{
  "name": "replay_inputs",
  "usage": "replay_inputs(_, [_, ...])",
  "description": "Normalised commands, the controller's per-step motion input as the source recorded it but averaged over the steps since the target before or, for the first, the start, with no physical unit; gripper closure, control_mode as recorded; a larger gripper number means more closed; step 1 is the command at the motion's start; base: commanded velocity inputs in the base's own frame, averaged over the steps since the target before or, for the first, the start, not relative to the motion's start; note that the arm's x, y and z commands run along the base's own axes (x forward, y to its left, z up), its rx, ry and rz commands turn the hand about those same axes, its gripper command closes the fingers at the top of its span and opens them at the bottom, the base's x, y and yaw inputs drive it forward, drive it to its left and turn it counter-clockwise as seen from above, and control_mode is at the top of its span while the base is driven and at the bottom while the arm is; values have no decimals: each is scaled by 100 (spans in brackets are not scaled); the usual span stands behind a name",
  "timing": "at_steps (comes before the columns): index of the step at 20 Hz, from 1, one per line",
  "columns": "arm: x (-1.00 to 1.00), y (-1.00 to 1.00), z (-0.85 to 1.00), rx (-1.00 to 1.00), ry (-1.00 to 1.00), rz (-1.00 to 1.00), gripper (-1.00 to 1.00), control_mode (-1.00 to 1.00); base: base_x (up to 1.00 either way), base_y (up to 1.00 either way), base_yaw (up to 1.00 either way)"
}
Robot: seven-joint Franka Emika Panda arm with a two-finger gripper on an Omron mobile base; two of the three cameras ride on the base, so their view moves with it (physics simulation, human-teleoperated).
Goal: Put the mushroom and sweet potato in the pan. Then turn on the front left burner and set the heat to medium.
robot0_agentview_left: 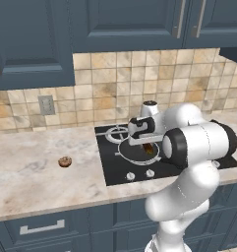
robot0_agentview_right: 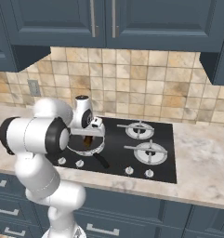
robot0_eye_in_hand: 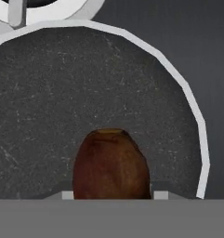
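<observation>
Holding the sweet potato (robot0_eye_in_hand: 110, 163) clamped in our pincer (robot0_agentview_left: 145, 146) above the pan (robot0_eye_in_hand: 48, 93), we should lower before letting go.

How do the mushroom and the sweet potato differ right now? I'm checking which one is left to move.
The mushroom lies alone on the counter left of the stove, while the sweet potato hangs over the pan. The mushroom is free; the sweet potato is clamped in the gripper. The mushroom looks small and round, the sweet potato longer and reddish-brown. Both are brown, and neither rests in the pan.
</observation>
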Motion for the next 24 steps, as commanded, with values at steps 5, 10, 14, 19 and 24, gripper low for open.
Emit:
replay_inputs(5, [6,0,-25,0,0,-3,100,-100,0,0,0])
replay_inputs(10, [7,0,-6,0,0,-3,100,-100,0,0,0])
replay_inputs(14, [15,0,-4,0,1,-3,100,-100,0,0,0])
replay_inputs(19, [33,0,-2,0,0,-6,100,-100,0,0,0])
replay_inputs(24, [3,0,0,0,0,-2,100,-100,0,0,0])
